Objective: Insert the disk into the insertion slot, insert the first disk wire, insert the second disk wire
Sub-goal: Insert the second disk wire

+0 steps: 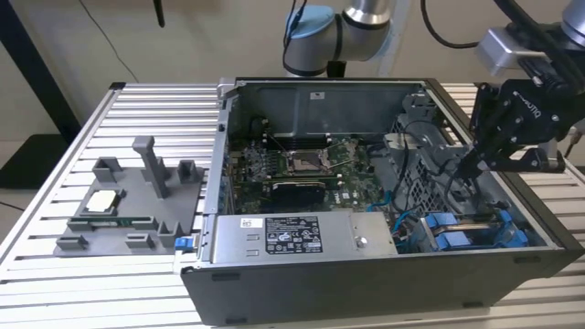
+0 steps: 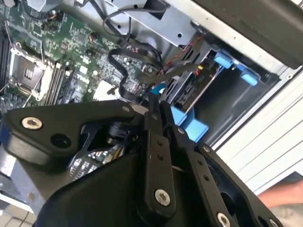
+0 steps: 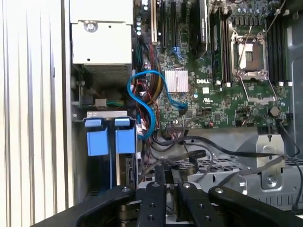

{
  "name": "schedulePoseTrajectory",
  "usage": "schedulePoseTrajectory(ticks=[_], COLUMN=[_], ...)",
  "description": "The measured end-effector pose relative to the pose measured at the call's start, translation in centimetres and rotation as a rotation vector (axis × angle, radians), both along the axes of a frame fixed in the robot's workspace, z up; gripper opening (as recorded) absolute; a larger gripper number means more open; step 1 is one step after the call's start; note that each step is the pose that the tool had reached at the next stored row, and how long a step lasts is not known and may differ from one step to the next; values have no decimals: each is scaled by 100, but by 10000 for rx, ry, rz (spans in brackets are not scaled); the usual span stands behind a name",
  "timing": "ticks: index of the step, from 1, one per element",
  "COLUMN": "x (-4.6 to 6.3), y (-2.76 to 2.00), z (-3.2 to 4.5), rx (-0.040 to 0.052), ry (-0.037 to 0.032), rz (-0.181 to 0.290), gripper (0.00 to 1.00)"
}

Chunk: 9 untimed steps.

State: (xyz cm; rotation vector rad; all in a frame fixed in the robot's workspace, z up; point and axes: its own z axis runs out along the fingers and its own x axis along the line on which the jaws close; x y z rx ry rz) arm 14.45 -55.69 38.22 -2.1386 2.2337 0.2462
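The disk's blue carrier [image 1: 475,232] sits in the insertion slot [image 1: 512,240] at the case's front corner, on the exterior view's right. Its blue tabs [image 3: 111,139] show in the first wrist view, and the blue frame [image 2: 189,125] shows in the second wrist view. The disk's metal face is mostly hidden. My gripper [image 1: 459,179] reaches down into the case just behind the slot. Its fingers [image 2: 152,118] stand close together, shut on a black disk wire [image 2: 177,71] that runs toward the bay. In the first wrist view, black wires [image 3: 189,155] loop around the gripper [image 3: 171,174].
The grey power-supply box [image 1: 302,234] lies along the case's front wall, with the motherboard [image 1: 306,164] behind it. A blue data cable [image 3: 142,94] curls beside the board. A grey fixture tray [image 1: 128,205] rests on the ribbed table [image 1: 155,103] at the exterior view's left.
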Motion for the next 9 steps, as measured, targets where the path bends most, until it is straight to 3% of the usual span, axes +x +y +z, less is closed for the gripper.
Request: schedulePoseTrajectory(ticks=[2, 9], x=[-31, -75], y=[-5, -44], z=[0, 1], rx=[-30, -248], ry=[-85, -172], rz=[15, 50], gripper=[16, 16])
